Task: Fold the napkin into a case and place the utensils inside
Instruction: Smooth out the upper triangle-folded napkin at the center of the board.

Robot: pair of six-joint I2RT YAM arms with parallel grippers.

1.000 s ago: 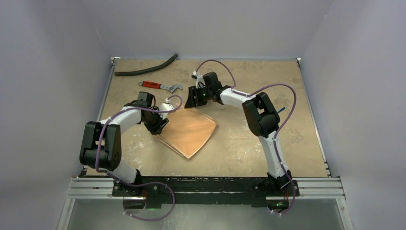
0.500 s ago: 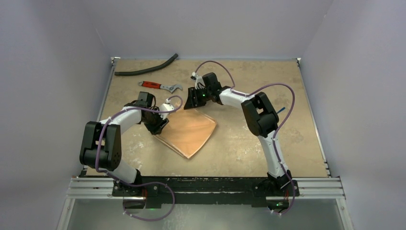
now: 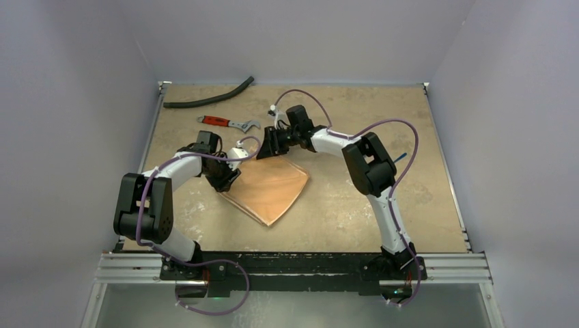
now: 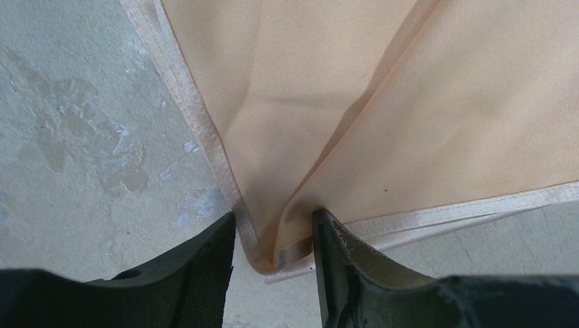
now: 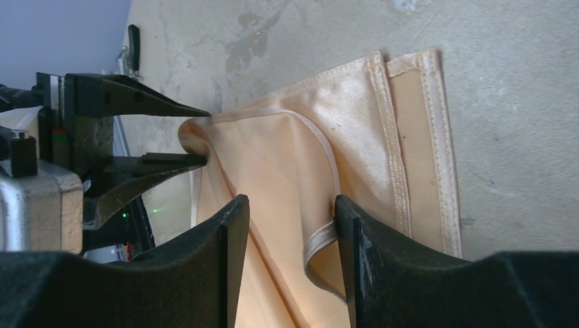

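The peach-orange napkin (image 3: 270, 191) lies folded in flat layers in the middle of the table. My left gripper (image 3: 229, 179) is low at its left corner. In the left wrist view the left gripper (image 4: 273, 222) is open, its jaws straddling the puckered hemmed corner of the napkin (image 4: 382, 102). My right gripper (image 3: 265, 152) is at the napkin's far corner. In the right wrist view the right gripper (image 5: 287, 205) is open around a raised loop of the top layer of the napkin (image 5: 273, 157). A slim blue utensil (image 3: 400, 156) pokes out from behind the right arm.
A red-handled wrench (image 3: 229, 123) and a curved black hose (image 3: 208, 96) lie at the back left of the table. The table's raised rails (image 3: 151, 130) run along its left and right edges.
My right gripper has shifted left and down onto the napkin's far corner, its jaws narrowing slightly. The left gripper and the napkin have stayed where they were.
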